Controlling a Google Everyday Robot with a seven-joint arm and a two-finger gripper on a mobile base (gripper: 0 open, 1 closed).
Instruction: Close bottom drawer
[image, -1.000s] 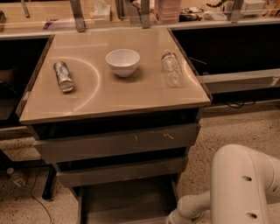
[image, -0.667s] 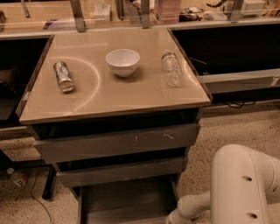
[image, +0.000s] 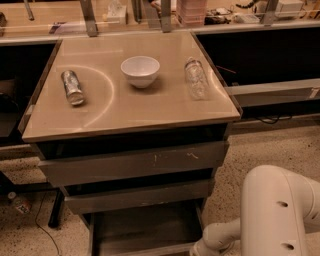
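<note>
A small change is seen against the last second: the bottom drawer is drawn out a little less than before, its dark box lying open below the two upper fronts, so the closing push is judged to have begun. On the table a metal can is laid on its side at the left, a white bowl is set in the middle, and a clear plastic bottle is laid at the right; none of these is concerned in the task. At the lower right the white arm is bent down toward the drawer's right front corner. The tool has its fingers out of view below the bottom edge; whether it is open or closed, or touching the drawer, cannot be told.
</note>
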